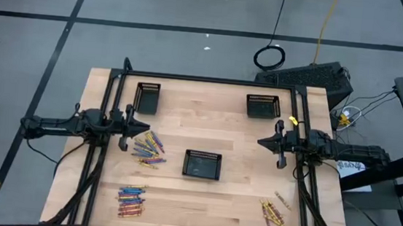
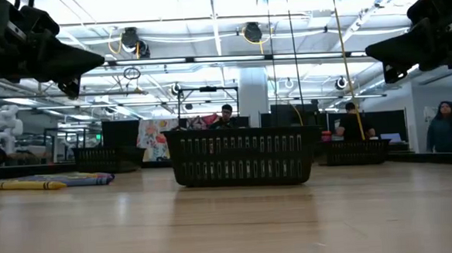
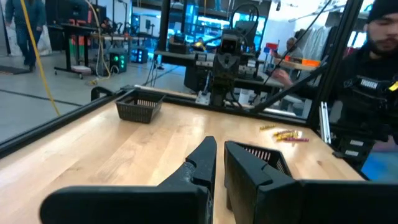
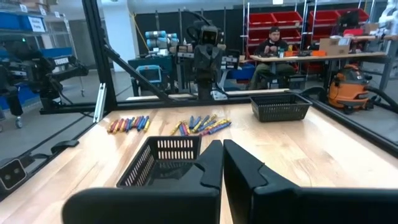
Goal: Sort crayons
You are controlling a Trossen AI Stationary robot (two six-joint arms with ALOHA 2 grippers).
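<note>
Left claw: I see it nearly closed, empty, raised beside crayons.
Right claw: closed, empty, above tabletop.

grey floor, black tape lines

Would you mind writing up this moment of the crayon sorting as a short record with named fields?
table: light wooden top inside a dark frame
trays: three black mesh trays, far left, far right, centre
crayons: three loose groups, mixed pile just ahead of the left gripper, row near left, small cluster near right
tray contents: none visible
left gripper: raised over the left side, nearly closed, holding nothing
right gripper: raised over the right side, shut, holding nothing
progress: no crayon sorted yet
</note>
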